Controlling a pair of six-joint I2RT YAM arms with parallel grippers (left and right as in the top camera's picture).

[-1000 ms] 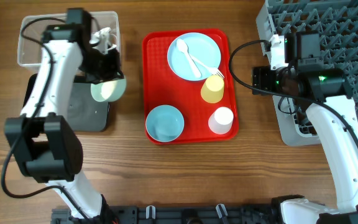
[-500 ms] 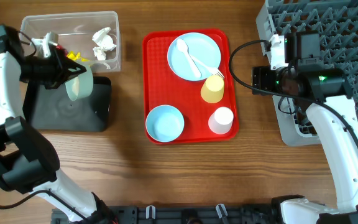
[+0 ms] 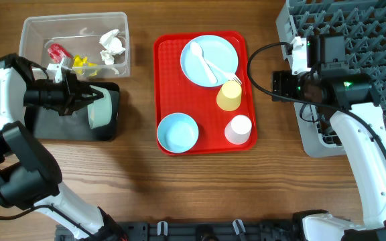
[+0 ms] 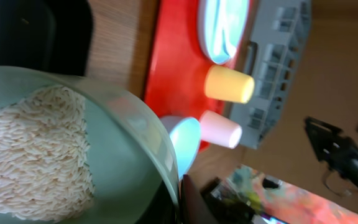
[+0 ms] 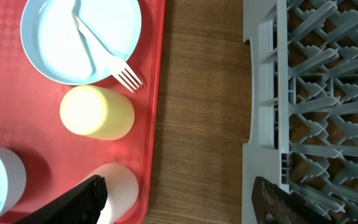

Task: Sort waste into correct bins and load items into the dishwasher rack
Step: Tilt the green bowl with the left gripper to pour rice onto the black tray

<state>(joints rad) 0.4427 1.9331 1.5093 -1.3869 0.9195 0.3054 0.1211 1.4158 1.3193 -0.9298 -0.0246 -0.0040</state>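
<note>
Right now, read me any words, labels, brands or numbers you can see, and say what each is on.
No text can be read in any view.
Red wrapper and yellow wrapper in the clear tub: any print is too small to read.
Colourful patch at the bottom of the left wrist view: too blurred to read.
Red tray and grey rack: no markings show.

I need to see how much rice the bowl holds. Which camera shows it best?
Left wrist: the rice lies in the bowl, close up. Overhead shows only that bowl tilted over the black tray, grains hidden. Right wrist misses it.
</note>
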